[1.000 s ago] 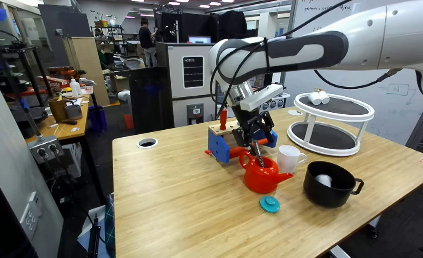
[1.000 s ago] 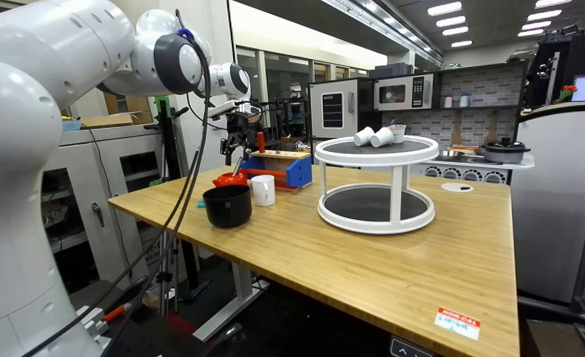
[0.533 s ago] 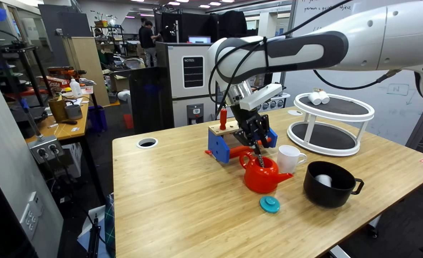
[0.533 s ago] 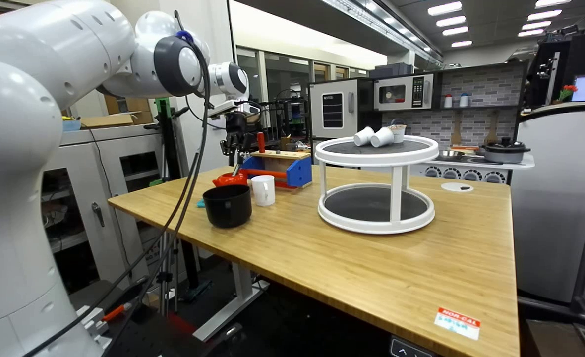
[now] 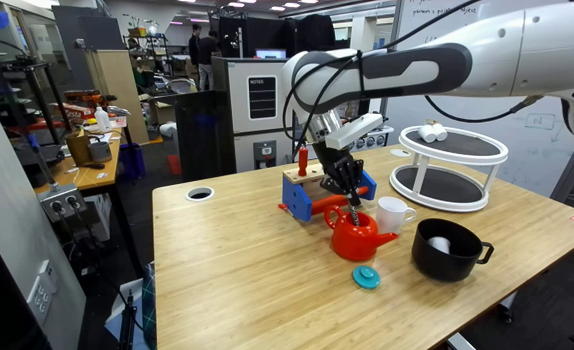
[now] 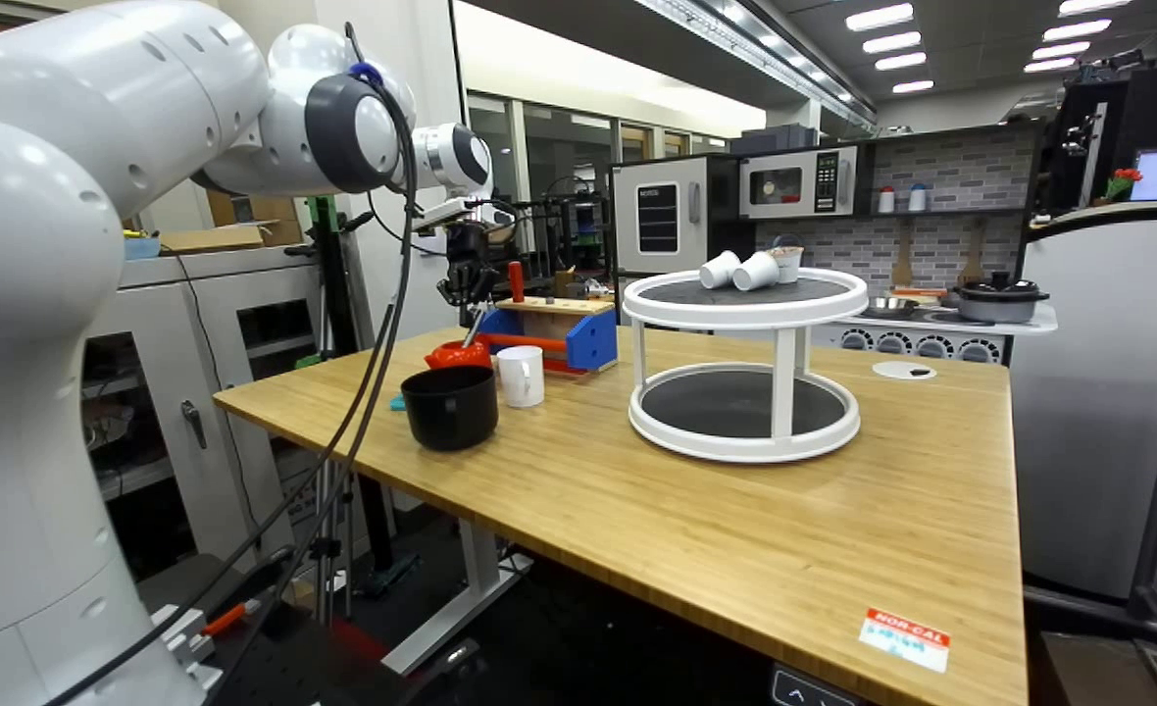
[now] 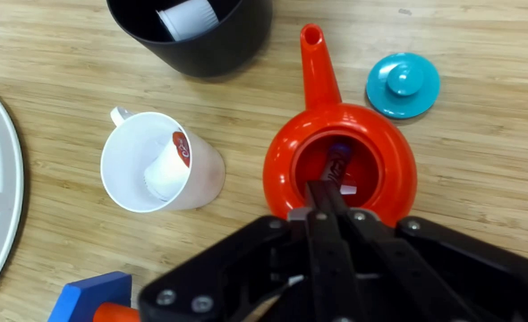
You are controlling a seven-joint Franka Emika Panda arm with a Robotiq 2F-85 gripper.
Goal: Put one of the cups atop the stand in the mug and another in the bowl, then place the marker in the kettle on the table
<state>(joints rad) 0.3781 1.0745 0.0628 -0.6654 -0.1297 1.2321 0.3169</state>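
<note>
In the wrist view the blue marker (image 7: 335, 163) leans inside the red kettle (image 7: 398, 156), its upper part hidden behind my fingertips. My gripper (image 7: 325, 184) is shut right over the kettle's mouth, its fingertips together; nothing shows between them. From outside, the fingertips meet the marker's upper end (image 5: 353, 214); touching or just apart, I cannot tell. One white cup (image 7: 168, 172) lies in the white mug (image 7: 112, 170). Another cup (image 7: 190, 20) rests in the black bowl (image 7: 232, 49). More white cups (image 6: 757, 272) lie atop the stand (image 6: 745, 316).
A teal lid (image 5: 366, 277) lies on the table in front of the kettle. Close behind the gripper stands a blue rack (image 5: 296, 199) with red and wooden parts. The mug and bowl sit beside the kettle, with the two-tier stand beyond.
My gripper has gone from open around the marker's top to shut, its fingertips coming together above the kettle. The kettle has shifted very slightly. Mug, bowl and stand stay put.
</note>
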